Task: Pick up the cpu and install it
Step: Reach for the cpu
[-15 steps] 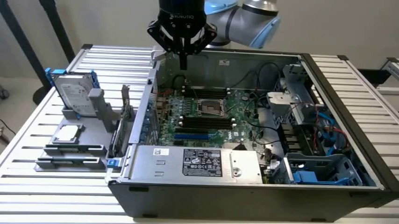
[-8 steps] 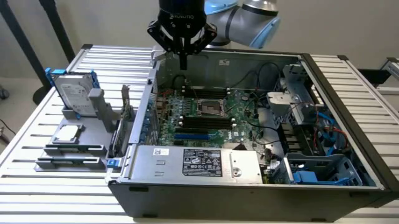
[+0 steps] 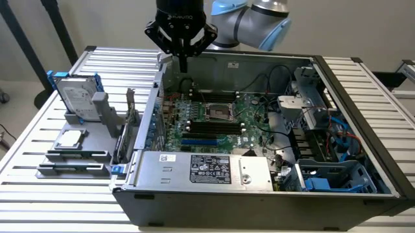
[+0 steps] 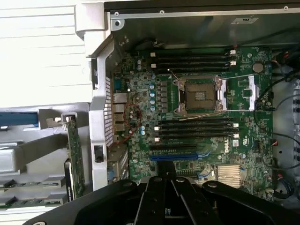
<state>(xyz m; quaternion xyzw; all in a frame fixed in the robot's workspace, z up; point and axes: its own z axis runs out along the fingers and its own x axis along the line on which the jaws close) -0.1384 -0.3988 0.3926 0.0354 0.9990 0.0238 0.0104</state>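
Note:
The cpu [image 3: 70, 139], a small square chip with a silvery top, lies flat on a grey holder [image 3: 97, 127] outside the case, at the exterior view's left. My gripper [image 3: 183, 62] hangs high over the back left corner of the open computer case [image 3: 259, 199], well away from the cpu, with its black fingers pressed together and nothing between them. On the green motherboard [image 3: 250, 133] the cpu socket [image 3: 218, 112] stands open and empty, its metal frame flipped back. In the wrist view the socket [image 4: 201, 96] lies ahead of the gripper [image 4: 165, 182].
A silver hard drive in a blue bracket [image 3: 77, 99] stands behind the cpu. Green memory sticks [image 3: 77, 156] lie in front of it. A green card [image 3: 129, 119] stands upright by the case wall. The power supply [image 3: 207, 167], cables [image 3: 275, 82] and a drive cage [image 3: 327, 179] crowd the case.

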